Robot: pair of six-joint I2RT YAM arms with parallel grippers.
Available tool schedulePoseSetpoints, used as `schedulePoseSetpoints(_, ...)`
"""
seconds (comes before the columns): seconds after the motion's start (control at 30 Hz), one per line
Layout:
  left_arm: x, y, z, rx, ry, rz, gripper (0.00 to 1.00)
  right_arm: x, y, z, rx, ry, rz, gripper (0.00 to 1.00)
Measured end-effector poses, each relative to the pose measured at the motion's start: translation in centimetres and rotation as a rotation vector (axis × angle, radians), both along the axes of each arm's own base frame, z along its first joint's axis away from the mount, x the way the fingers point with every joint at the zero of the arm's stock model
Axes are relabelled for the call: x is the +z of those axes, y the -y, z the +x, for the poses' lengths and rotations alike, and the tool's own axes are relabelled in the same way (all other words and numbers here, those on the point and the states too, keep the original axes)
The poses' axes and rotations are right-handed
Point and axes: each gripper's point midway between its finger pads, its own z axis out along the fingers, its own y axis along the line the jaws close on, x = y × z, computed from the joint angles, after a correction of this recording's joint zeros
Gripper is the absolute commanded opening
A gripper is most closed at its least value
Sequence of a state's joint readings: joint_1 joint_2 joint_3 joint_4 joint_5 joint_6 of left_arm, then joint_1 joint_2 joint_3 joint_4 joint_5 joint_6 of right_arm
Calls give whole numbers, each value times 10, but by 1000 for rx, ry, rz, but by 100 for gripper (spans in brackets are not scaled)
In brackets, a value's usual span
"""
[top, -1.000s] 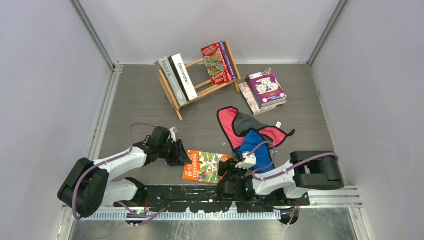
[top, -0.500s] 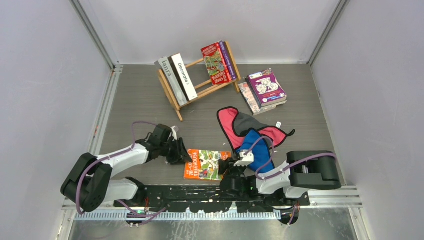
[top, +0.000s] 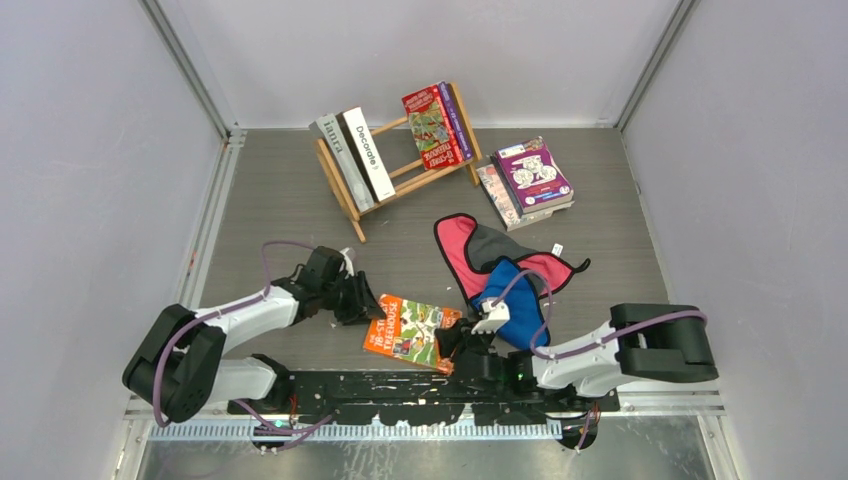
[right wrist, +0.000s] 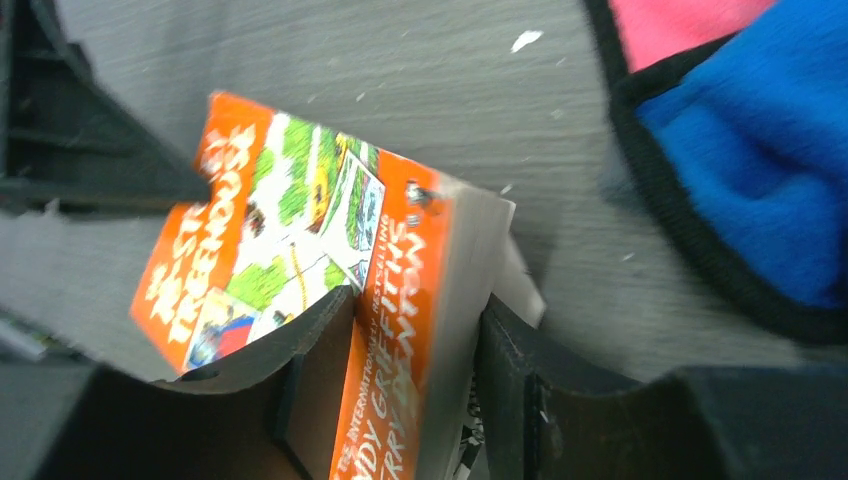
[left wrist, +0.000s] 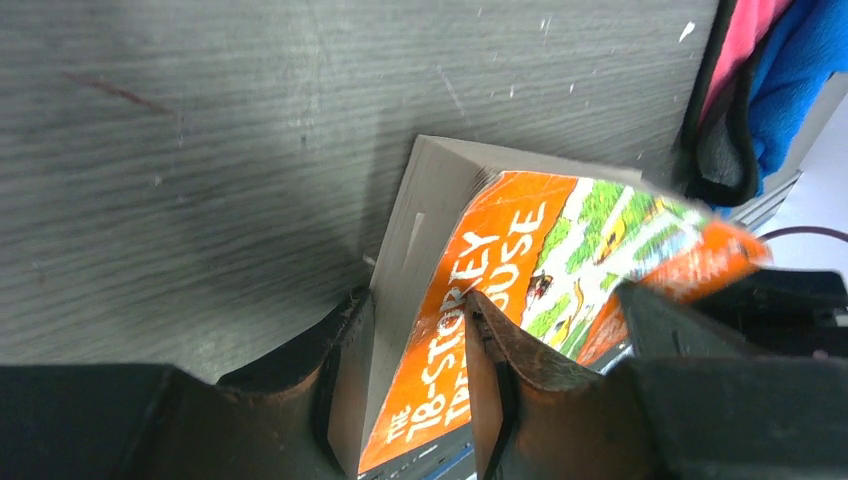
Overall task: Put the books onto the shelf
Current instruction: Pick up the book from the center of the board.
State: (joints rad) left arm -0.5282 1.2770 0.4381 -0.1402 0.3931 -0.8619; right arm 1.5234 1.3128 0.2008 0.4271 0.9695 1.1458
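Both arms on the same book; orange book (top: pixel 410 332) sits near the front edge of the table (top: pixel 280 220), between the two grippers, well apart from the shelf (top: pixel 345 205).

Left gripper (top: pixel 363 302) clamped on the orange book's left end; left wrist view shows its fingers (left wrist: pixel 345 390) narrow, one against the page block, the other on the cover.

Right gripper (top: pixel 449 342) on the book's right end; right wrist view shows its fingers (right wrist: pixel 315 370) either side of the page edge, one on the cover, the other against the pages; looks like a grip, jaws at a middling width.

Book looks tilted; cannot tell whether any edge touches the table.

Shelf at the back, angled; grey book (top: pixel 328 148) and "Decorate" book (top: pixel 366 152) upright at its left end; red-covered book (top: pixel 430 125) and purple book (top: pixel 457 118) leaning at its right end.

Stack of books (top: pixel 532 175) flat on the table just right of the shelf.

Pink cloth (top: pixel 457 252), grey cloth (top: pixel 493 243), blue cloth (top: pixel 515 300) heaped together between the stack and the right gripper; blue cloth just beside the right gripper.
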Motion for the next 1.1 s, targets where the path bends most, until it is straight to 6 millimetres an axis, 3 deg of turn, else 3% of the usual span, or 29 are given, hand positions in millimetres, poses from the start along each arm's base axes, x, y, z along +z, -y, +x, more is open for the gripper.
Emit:
schedulePoseSetpoints(0.27,7,7,28,59,103,-16,38,34,-39,-43,230,-119,194,1)
schedulePoseSetpoints(0.67,22,6,30,97,141,-23,45,54,-37,-44,240,-108,247,1)
schedulePoseSetpoints(0.83,43,-6,36,169,220,-8,52,66,-37,-42,240,-90,282,1)
schedulePoseSetpoints(1.1,73,-29,38,294,325,-11,52,88,-34,-40,248,-48,325,1)
